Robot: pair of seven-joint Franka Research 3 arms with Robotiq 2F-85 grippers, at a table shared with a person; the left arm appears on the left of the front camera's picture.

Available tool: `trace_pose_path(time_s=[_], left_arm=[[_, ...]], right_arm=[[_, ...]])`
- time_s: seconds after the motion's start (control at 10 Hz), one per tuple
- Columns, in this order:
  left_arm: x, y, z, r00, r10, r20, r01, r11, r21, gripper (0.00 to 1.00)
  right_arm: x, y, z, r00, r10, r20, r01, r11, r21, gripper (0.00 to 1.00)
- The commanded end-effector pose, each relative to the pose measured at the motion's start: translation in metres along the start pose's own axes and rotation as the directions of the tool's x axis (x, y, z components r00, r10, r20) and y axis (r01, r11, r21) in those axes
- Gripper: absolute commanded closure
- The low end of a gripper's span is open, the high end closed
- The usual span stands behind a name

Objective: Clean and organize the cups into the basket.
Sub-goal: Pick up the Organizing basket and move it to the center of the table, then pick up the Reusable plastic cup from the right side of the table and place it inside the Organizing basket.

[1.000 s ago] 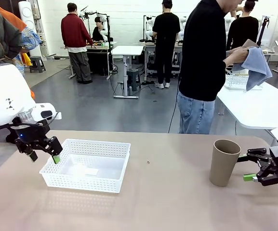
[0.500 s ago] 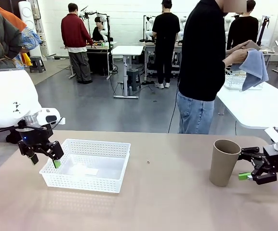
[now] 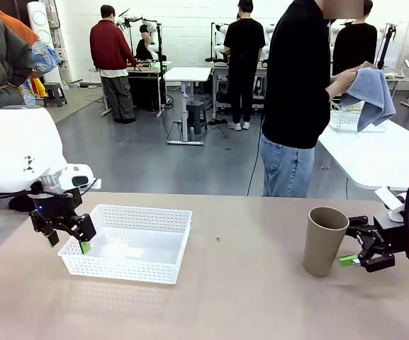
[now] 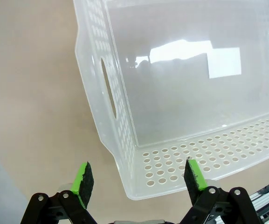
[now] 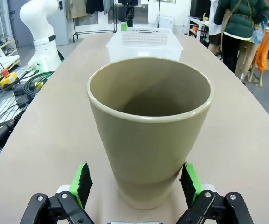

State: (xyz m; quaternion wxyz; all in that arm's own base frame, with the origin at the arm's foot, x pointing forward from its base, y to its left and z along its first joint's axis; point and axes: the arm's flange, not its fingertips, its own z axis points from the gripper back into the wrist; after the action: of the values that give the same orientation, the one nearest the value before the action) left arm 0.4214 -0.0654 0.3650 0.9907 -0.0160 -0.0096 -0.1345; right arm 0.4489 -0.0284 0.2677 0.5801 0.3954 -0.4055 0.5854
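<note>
Caught at the pick-up step of tidying cups into a basket; reaching in from the right with the right gripper (image 3: 350, 241), jaws wide apart and straddling the lower half of a taupe cup (image 3: 325, 241), pads just beside its wall on either side and clamped on nothing yet; standing upright, mouth up, on the table (image 3: 247, 297) at the right, well apart from the basket (image 3: 119, 268) at the left; judged early in the job, with no cup inside so far. Poised at the basket's near-left corner with the left gripper (image 3: 68, 241), fingers likewise spread and empty, one pad outside the corner over bare table, the other by the perforated front wall. Called for next, by the look of it: closing squarely on the cup low down without tipping it, lifting clear, then carrying it across the middle and setting it down inside the basket. Nothing inside the cup as seen from the right wrist; nothing on the basket floor either, save a pale rectangular patch, label or glare, cannot tell which. Beyond the far edge, working a blue cloth (image 3: 371, 92) over something in hand, a person (image 3: 300, 85) in black; too hidden to say whether another cup.
</note>
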Motion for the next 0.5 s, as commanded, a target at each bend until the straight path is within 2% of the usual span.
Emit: trace_pose_path(time_s=[0.0,0.4], left_arm=[[-0.010,-0.007,-0.002,1.000,-0.026,0.009,0.025,0.998,0.051,0.00],[-0.011,-0.008,-0.006,0.999,-0.032,0.003,0.032,0.997,0.069,0.00]], right_arm=[[-0.001,-0.012,-0.014,1.000,-0.009,-0.005,0.008,0.999,-0.035,0.00],[0.004,-0.021,-0.032,1.000,-0.026,-0.011,0.026,1.000,-0.009,0.00]])
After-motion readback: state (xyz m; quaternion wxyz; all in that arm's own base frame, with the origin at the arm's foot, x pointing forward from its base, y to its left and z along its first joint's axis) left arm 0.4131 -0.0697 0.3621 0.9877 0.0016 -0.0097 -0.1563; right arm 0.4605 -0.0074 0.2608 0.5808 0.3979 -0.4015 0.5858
